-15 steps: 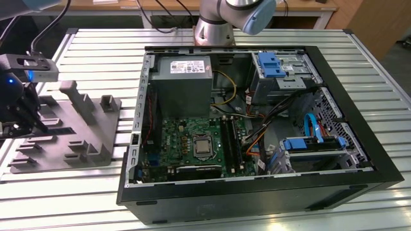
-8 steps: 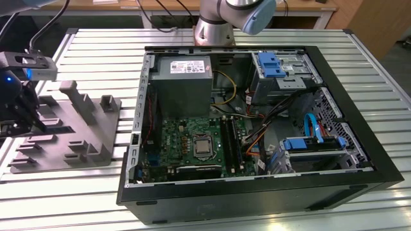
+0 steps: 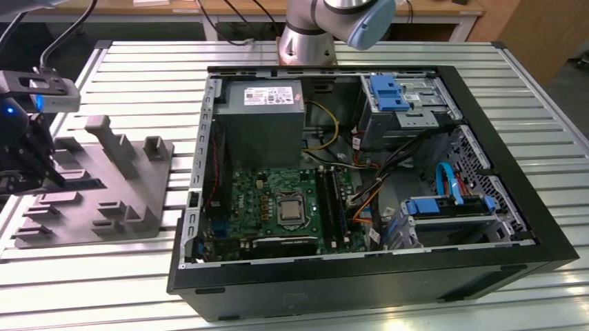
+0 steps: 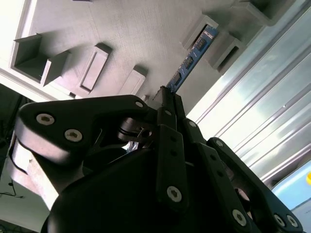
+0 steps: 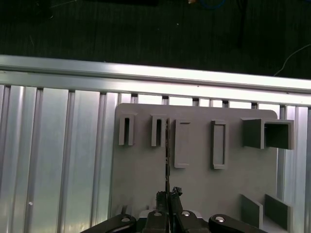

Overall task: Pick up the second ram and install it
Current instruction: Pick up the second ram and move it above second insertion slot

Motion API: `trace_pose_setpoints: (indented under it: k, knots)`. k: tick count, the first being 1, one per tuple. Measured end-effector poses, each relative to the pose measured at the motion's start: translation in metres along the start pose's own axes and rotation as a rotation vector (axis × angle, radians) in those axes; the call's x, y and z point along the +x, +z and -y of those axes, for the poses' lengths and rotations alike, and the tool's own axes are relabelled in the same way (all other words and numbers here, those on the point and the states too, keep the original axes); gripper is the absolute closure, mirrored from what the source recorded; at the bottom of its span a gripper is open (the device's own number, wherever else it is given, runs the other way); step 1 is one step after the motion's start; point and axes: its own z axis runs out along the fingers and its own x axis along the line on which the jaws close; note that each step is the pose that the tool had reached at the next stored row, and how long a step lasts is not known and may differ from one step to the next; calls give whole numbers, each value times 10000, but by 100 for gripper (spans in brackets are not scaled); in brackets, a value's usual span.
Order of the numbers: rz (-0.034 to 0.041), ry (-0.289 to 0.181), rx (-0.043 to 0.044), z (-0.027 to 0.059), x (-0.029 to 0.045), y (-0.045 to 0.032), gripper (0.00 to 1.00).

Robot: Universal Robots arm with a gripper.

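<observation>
One strip matters here: the second ram (image 4: 191,57), dark blue with a row of black chips, stands on edge over the grey holder tray (image 4: 136,34). Its far end lies between two raised blocks of the tray and its near end runs into the gripper (image 4: 164,95). The fingers look drawn together and clamped on that near end. The gripper's own linkage masks the pads, though, so I judge the hold rather than see it. In the first wrist view the ram (image 5: 166,145) is a thin dark line, edge-on, in line with the gripper (image 5: 167,195).

To lift it well, I would pull straight along the slot walls with no twist, keeping the clamp square on the board. Whether its lower edge sits in the slot or hangs free is hard to tell. The exterior view cuts the gripper (image 3: 26,165) at its left edge, well apart from the open computer case (image 3: 368,293) on the slatted table (image 3: 138,58).
</observation>
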Motion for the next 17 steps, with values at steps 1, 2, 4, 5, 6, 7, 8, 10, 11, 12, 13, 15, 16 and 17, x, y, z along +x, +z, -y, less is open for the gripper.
trace_pose_setpoints:
  k: [1,2,4,5,6,7,8,10,11,12,13,15,16,17]
  knots:
    - [3,0,0,0,0,-5,87]
    - [6,0,0,0,-1,-10,87]
    - [12,-1,1,0,-1,-18,87]
    - [14,-1,0,-1,-1,-23,87]
    - [16,-1,0,-1,-1,-28,87]
    - [17,-1,0,-1,-2,-34,87]
    - [19,0,0,-1,-2,-39,87]
    - [26,-1,2,-1,-3,-45,87]
    - [27,-1,2,-1,-3,-49,87]
    - [28,-1,0,-1,-3,-55,87]
    - [31,-1,1,-2,-3,-58,87]
    - [35,-1,2,-2,-4,-65,87]
    - [36,-1,1,-2,-4,-71,87]
    - [37,-1,0,-2,-4,-76,87]
